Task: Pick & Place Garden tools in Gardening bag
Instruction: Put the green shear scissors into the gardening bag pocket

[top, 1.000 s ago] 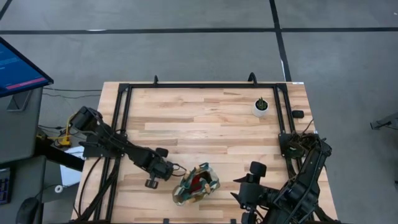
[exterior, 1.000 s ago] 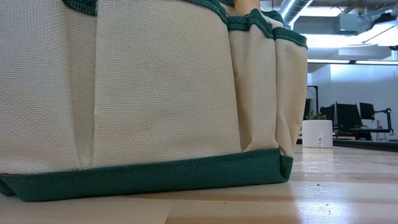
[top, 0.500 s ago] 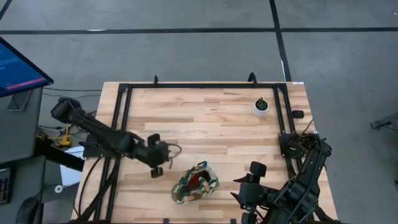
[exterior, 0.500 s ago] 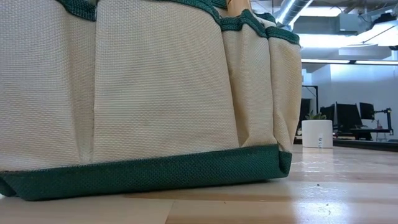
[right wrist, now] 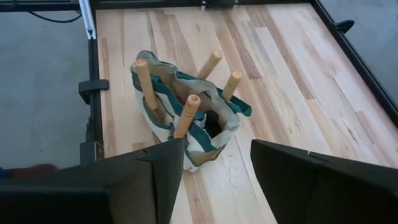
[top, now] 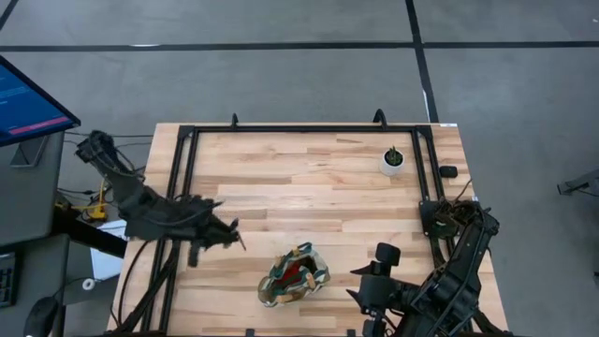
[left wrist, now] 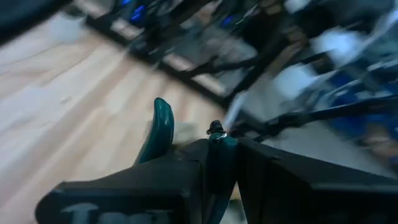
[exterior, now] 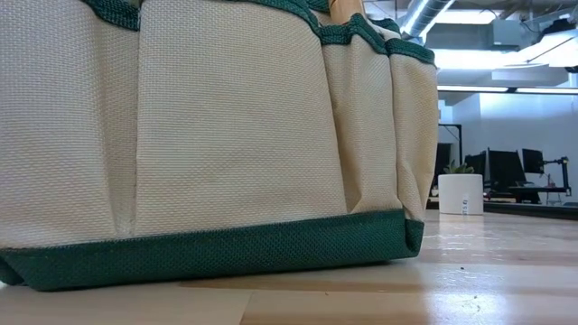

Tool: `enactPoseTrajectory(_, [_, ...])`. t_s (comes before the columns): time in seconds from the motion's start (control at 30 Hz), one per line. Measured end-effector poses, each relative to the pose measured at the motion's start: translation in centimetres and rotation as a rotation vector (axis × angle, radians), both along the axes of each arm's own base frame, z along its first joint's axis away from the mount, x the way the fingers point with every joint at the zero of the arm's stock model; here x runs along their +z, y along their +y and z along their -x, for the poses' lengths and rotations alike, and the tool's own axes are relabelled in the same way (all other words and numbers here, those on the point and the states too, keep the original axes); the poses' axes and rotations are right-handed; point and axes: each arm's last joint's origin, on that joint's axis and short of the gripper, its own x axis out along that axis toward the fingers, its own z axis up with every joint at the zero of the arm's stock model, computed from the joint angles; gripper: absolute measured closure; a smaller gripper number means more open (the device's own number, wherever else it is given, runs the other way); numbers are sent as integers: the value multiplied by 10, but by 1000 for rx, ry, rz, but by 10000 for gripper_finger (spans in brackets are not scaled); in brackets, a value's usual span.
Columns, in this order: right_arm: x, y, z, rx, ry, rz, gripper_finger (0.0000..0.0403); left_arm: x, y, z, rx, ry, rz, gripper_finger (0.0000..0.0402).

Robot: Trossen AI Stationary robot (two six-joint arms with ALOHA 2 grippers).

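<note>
The main risk, as I judge it, is the shears [left wrist: 163,127] slipping. The left tool [top: 225,236] seems to be clamping them low down, with one green handle sticking out past its fingers, so a quick swing could be twisting them loose. The view is smeared, so that grip is uncertain.

A second risk is the bag [top: 295,276] itself. It is sitting near the front edge of the surface [top: 309,187], already carrying four wooden handles [right wrist: 186,116] that are poking up and outward. Shears coming down on a handle or the rim could be snagging or tipping the soft bag.

The left arm is reaching in high from the left side, its tool hanging over the surface's left edge, apart from the bag. The right arm is waiting folded at the front right corner, its right tool [right wrist: 217,146] part open, empty and facing the bag. The small pot [top: 393,161] is standing well clear at the far right.
</note>
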Motion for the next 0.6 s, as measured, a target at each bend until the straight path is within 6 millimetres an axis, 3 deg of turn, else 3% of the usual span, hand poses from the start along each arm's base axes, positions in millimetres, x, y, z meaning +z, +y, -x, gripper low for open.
enactPoseTrajectory(0.2, [1,0,-3,-7,-18,-21,223,6,-36,13,-45,-110,49,369])
enactPoseTrajectory(0.6, [6,1,-18,-39,-108,-130,223,-21,-114,24,181,-220,97,369])
